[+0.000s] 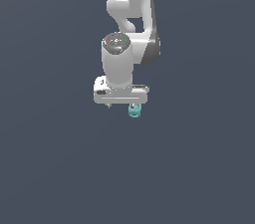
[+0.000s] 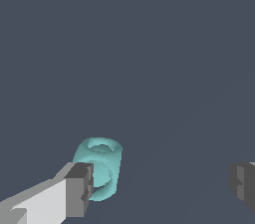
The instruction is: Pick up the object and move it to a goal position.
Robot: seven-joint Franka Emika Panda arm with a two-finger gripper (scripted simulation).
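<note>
Hovering with jaws spread wide, the gripper point(image 2: 159, 188) has the teal object point(image 2: 99, 167) touching or just beside one finger point(image 2: 78, 189); centring it before closing looks wise

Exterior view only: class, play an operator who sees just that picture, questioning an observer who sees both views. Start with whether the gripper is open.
Operator: Is the gripper open? I can't judge from here.
Observer: Open. In the wrist view its fingers stand wide apart.
Operator: Is the teal block centred between them?
Observer: No. It sits in the gap right beside one finger, far from the other.
</note>
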